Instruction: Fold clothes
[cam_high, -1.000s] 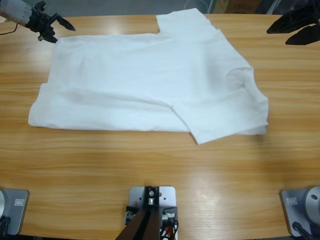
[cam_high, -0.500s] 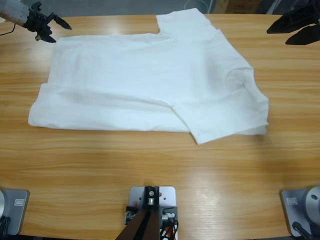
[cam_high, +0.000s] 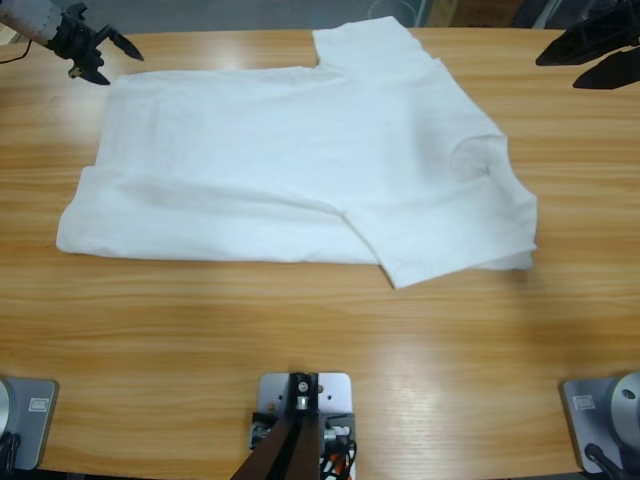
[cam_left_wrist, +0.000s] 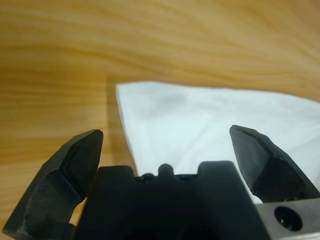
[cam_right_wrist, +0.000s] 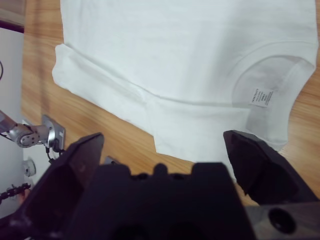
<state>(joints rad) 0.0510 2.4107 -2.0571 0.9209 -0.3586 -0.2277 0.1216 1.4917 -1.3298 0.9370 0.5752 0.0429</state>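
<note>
T-shirt (cam_high: 300, 170) lies unobstructed on table (cam_high: 320, 350) (both grippers apart).

One white T-shirt (cam_high: 300, 170) lies on the one wooden surface (cam_high: 300, 330); no second garment shows in any view. The shirt has one round neck opening (cam_right_wrist: 272, 85) with one small label (cam_right_wrist: 261, 97) inside it. Two grippers are in view, both with jaws apart: the left gripper (cam_high: 112, 55) at the far left corner and the right gripper (cam_high: 590, 55) at the far right.
</note>
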